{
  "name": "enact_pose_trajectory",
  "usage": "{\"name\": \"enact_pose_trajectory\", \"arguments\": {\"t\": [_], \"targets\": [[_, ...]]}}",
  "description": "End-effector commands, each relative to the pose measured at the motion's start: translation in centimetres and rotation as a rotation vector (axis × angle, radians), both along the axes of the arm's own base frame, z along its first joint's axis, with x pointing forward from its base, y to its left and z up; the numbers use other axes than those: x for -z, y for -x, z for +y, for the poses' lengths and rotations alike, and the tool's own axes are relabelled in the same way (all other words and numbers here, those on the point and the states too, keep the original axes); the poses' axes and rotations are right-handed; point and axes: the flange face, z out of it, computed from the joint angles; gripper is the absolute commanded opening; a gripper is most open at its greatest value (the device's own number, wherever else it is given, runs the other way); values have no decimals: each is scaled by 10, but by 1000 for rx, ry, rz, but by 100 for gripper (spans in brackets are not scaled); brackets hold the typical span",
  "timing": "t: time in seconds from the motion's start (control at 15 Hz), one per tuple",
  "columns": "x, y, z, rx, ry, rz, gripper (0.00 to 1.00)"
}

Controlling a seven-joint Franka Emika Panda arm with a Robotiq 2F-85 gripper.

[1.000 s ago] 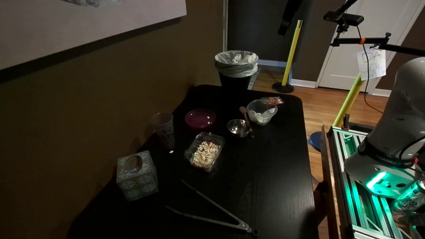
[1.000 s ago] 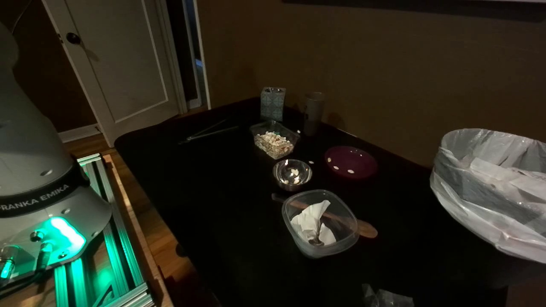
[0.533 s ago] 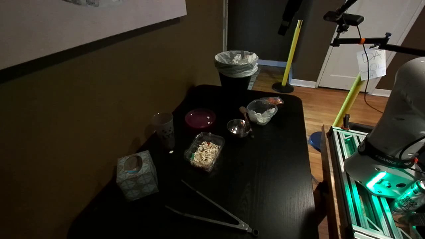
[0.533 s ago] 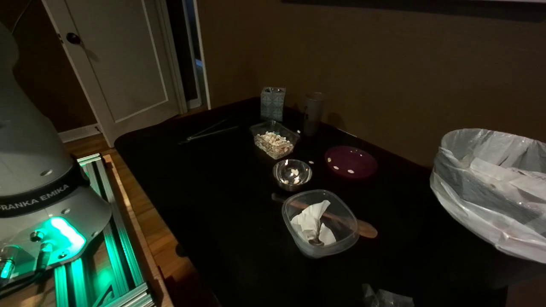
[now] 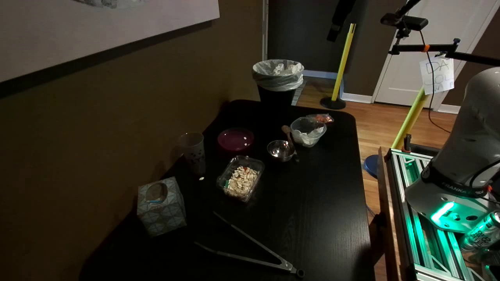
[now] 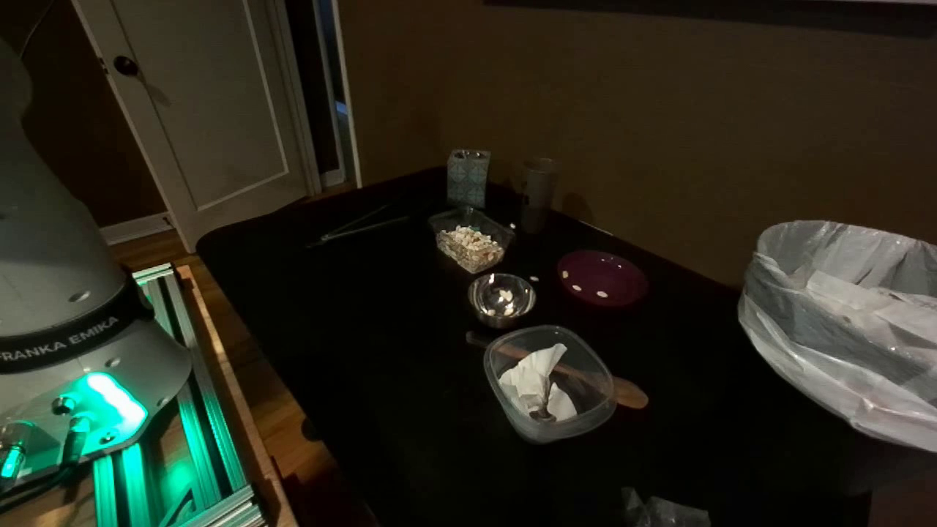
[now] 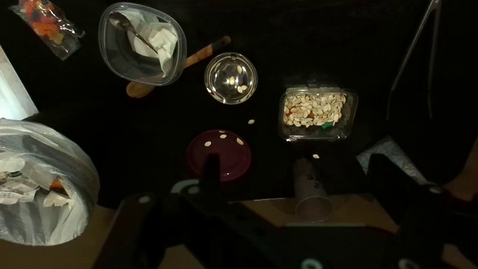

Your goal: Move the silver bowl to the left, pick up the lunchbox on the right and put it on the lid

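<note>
as the silver bowl (image 7: 221, 77) holds seeds (image 7: 232, 80), the gripper (image 7: 296, 156) (empty) gapes wide.

Wrist view: free gap lay between bowl (image 7: 222, 77) and seed box (image 7: 349, 118), upper centre; spoon (image 7: 199, 56) and tub (image 7: 118, 50) crowded bowl from upper left.

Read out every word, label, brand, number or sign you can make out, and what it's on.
"FRANKA EMIKA": on the arm.
"DA": top line of the paper sign; its lower lettering is unclear.
Can: lettering too blurred to read.
</note>
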Motion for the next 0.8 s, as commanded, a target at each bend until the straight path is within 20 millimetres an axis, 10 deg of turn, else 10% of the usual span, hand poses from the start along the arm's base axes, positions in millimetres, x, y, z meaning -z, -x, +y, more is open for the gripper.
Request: {"name": "enact_pose_trajectory", "arguments": {"t": [0.0, 0.33, 0.73], "targets": [[3, -5, 5, 52, 16, -36, 100], [45, -27, -19, 334, 11, -99, 100], [173, -36, -47, 477, -6, 167, 100]]}}
